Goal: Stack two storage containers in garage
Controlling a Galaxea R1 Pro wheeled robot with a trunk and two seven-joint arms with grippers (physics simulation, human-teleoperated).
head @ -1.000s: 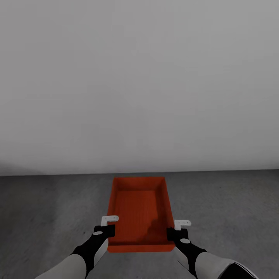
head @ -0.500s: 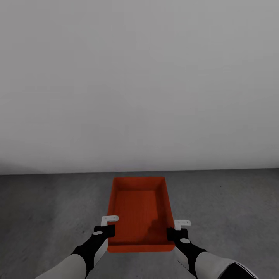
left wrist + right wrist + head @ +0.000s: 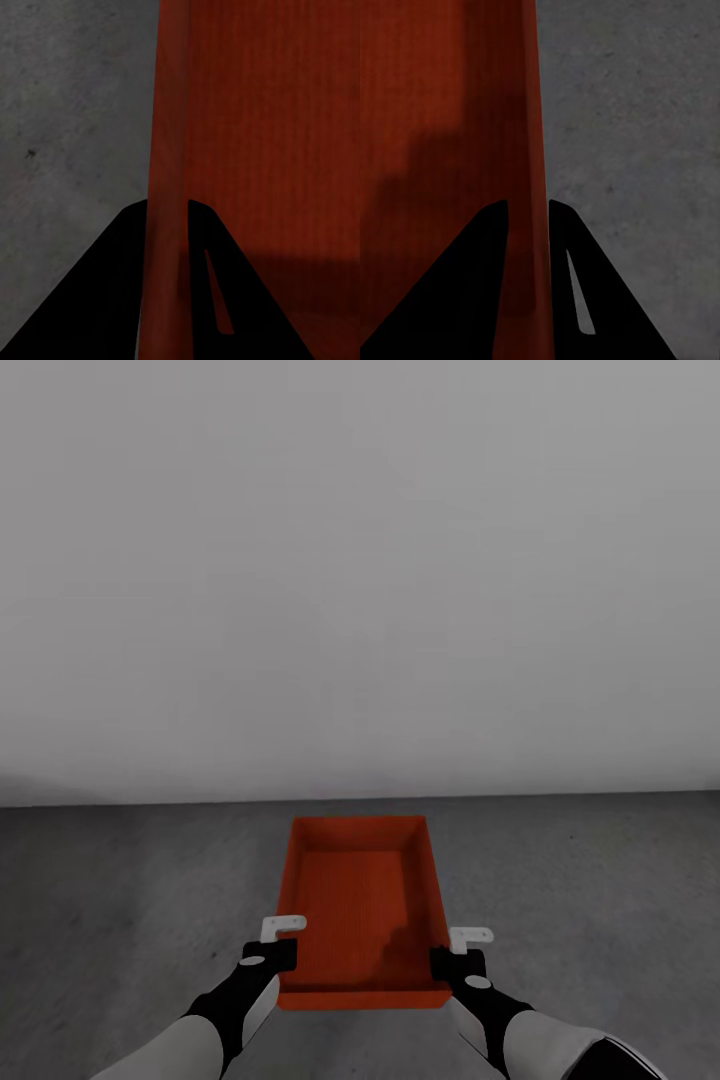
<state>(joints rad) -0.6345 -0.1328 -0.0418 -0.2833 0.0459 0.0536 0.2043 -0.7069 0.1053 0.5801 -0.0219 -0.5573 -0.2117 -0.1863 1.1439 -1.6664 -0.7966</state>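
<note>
A plain white-grey wall (image 3: pixel 360 560) meets the dark grey speckled concrete floor (image 3: pixel 120 900), with one orange-red storage container (image 3: pixel 362 905) held lengthwise in front of the robot above that floor, open top up. The left gripper (image 3: pixel 282 950) is clamped over the container's left side wall near its close end, one finger on each face of the wall, and the right gripper (image 3: pixel 452 952) pinches the right side wall likewise.

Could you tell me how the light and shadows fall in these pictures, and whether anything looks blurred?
Head view: soft, even light, no glare; the wall is featureless; a dim shadow darkens the bin's near right corner. Left wrist view: the wall of the bin between the fingers is slightly blurred, and the fingers are pure black. Right wrist view: blotchy shadows on the ribbed bottom; the floor is speckled.
</note>
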